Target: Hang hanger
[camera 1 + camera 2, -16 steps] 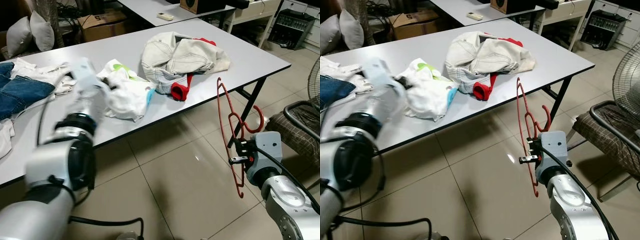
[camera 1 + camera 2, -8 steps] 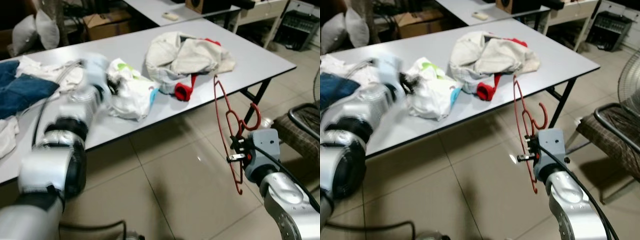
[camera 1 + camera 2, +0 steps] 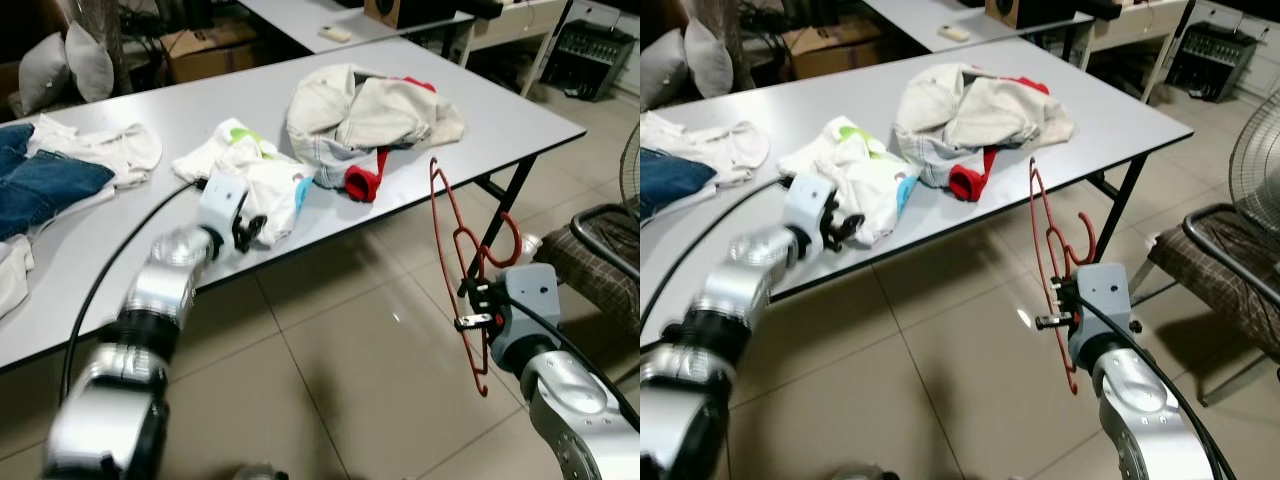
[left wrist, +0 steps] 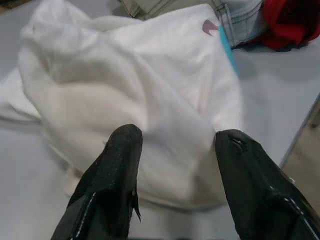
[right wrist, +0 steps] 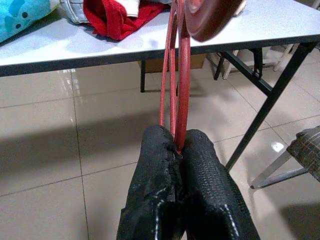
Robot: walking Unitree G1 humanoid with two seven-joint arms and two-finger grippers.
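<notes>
A red wire hanger [image 3: 448, 235] stands upright over the floor, off the table's near right edge. My right gripper [image 3: 470, 306] is shut on its lower wire; in the right wrist view the fingers [image 5: 200, 165] pinch the red wire [image 5: 181, 75]. My left gripper [image 3: 250, 228] reaches onto the grey table [image 3: 520, 115] and is open at the near edge of a crumpled white garment [image 3: 262, 178]. In the left wrist view both black fingers [image 4: 120, 165] straddle the white cloth [image 4: 135, 85] without closing on it.
A cream jacket with red lining [image 3: 370, 110] lies beyond the white garment. Jeans [image 3: 40, 185] and pale clothes [image 3: 110, 150] lie at the table's left. A dark chair [image 3: 600, 255] and a fan [image 3: 632, 150] stand to the right. Tiled floor [image 3: 350, 350] lies below.
My left arm has moved a little and come down from over the white garment, its gripper now at the cloth's edge. The right gripper keeps the hanger in about the same place.
</notes>
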